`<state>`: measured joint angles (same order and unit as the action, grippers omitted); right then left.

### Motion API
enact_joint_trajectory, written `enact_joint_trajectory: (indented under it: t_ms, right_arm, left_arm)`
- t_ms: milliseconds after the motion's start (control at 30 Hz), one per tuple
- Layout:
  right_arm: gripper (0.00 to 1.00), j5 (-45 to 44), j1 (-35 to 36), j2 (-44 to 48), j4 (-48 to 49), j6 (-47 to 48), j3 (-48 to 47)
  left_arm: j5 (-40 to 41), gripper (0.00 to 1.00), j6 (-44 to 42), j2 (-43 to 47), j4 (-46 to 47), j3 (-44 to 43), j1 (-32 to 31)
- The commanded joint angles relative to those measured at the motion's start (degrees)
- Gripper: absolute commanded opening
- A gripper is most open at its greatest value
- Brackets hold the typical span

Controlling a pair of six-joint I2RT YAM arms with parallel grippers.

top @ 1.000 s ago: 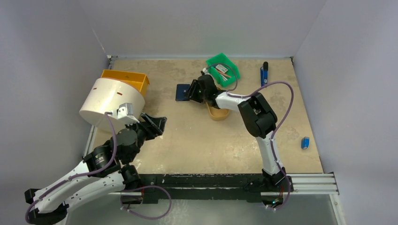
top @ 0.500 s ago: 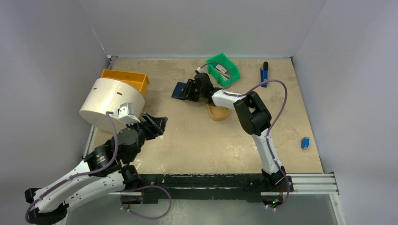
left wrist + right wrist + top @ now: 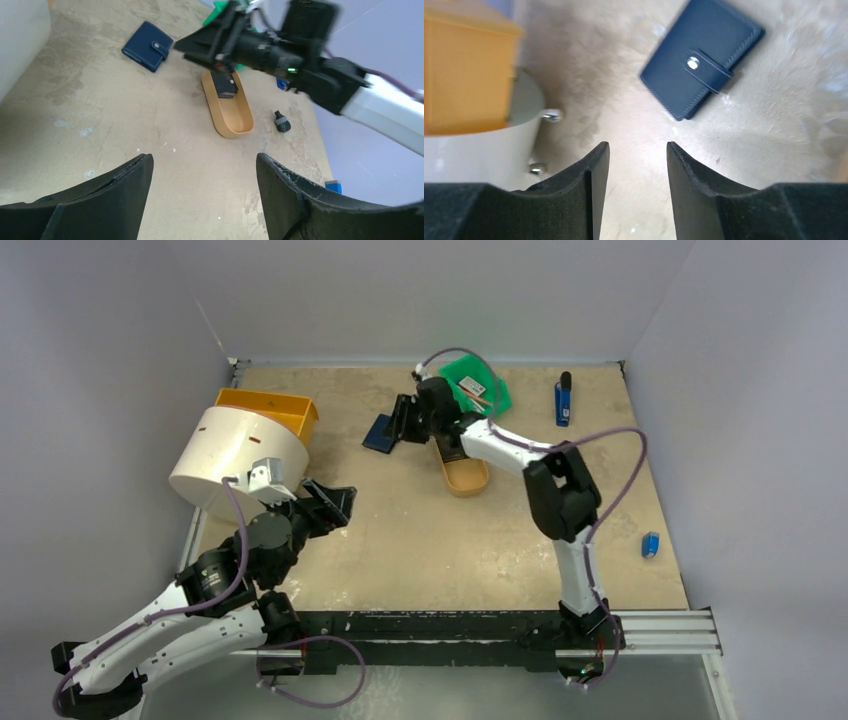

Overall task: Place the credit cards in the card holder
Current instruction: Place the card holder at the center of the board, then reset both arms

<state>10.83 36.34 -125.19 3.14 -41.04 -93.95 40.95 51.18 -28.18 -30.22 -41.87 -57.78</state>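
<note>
The card holder (image 3: 379, 434) is a navy wallet, lying shut with its snap tab fastened at the back middle of the table; it also shows in the left wrist view (image 3: 148, 46) and the right wrist view (image 3: 701, 57). My right gripper (image 3: 400, 420) hovers just right of it, open and empty (image 3: 636, 145). A black rectangular block (image 3: 224, 85) lies in the tan oval tray (image 3: 470, 480). A card-like piece (image 3: 474, 390) lies in the green bin. My left gripper (image 3: 335, 502) is open and empty (image 3: 202, 160) over bare table at the near left.
A white cylinder (image 3: 240, 460) and an orange bin (image 3: 270, 410) stand at the left. A green bin (image 3: 490, 375) sits at the back. A blue tool (image 3: 563, 398) lies at the back right, a small blue object (image 3: 651, 545) at the right, and a small black cap (image 3: 281, 121) beside the tray.
My right arm has stretched further back and its gripper has risen, uncovering the tray. The card holder has shifted slightly left and turned. The left arm has not moved.
</note>
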Motion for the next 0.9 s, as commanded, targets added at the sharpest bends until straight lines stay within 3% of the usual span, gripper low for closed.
enact_joint_trajectory:
  t_ms: [0, 167, 300, 500, 600, 667, 767, 867]
  right_arm:
    - [0.49, -7.9, 0.1, 17.3, -3.0, 10.8, 0.4]
    - [0.49, -14.4, 1.4, 33.2, -6.0, 16.9, 10.4]
    - [0.51, -29.6, 6.2, 44.5, -4.3, 18.7, 21.0]
    - [0.57, -38.8, 6.6, 56.1, -18.7, 7.1, 27.8]
    - [0.69, -39.9, 6.6, 62.6, -22.3, 7.6, 31.9]
    - [0.78, -38.3, 6.5, 66.8, -21.0, 13.9, 35.9]
    - [0.81, -37.9, 6.5, 73.3, -18.8, 13.9, 42.7]
    - [0.83, -38.7, 6.5, 80.1, -14.3, 10.7, 49.1]
  left_arm:
    - [5.0, 0.76, -2.6, -0.2, 0.0, -5.2, 0.1]
    - [14.7, 0.78, 0.2, -5.1, -2.9, -9.6, 0.1]
    - [24.4, 0.79, 12.9, -13.4, -7.2, -15.0, 0.1]
    - [29.3, 0.82, 32.5, -31.9, -26.2, -27.9, 0.1]
    - [26.4, 0.83, 29.0, -37.3, -26.0, -31.5, 0.1]
    - [23.2, 0.87, 22.3, -39.3, -22.1, -32.4, 0.1]
    - [19.4, 0.92, 7.8, -40.6, -14.8, -31.7, 0.1]
    - [14.6, 0.94, 2.4, -39.3, -9.9, -29.4, 0.6]
